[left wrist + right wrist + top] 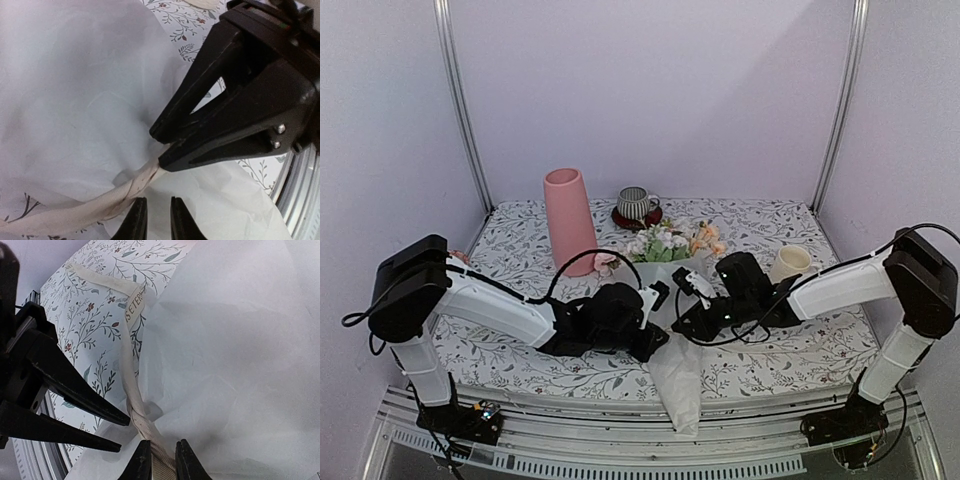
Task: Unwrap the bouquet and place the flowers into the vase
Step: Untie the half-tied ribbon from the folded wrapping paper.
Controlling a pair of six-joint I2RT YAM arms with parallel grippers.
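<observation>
Left claw (163, 444) pinches the cream ribbon (134, 307) lettered "SETER", while right claw (157, 200) gapes narrowly, empty.

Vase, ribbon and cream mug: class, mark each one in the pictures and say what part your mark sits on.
vase (568, 215): top external view, middle of its pink wall.
ribbon (135, 305): right wrist view, its printed stretch.
cream mug (786, 272): top external view, its outer wall.

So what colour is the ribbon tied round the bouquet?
Cream, with dark printed lettering; the ribbon shows best in the right wrist view.
</observation>
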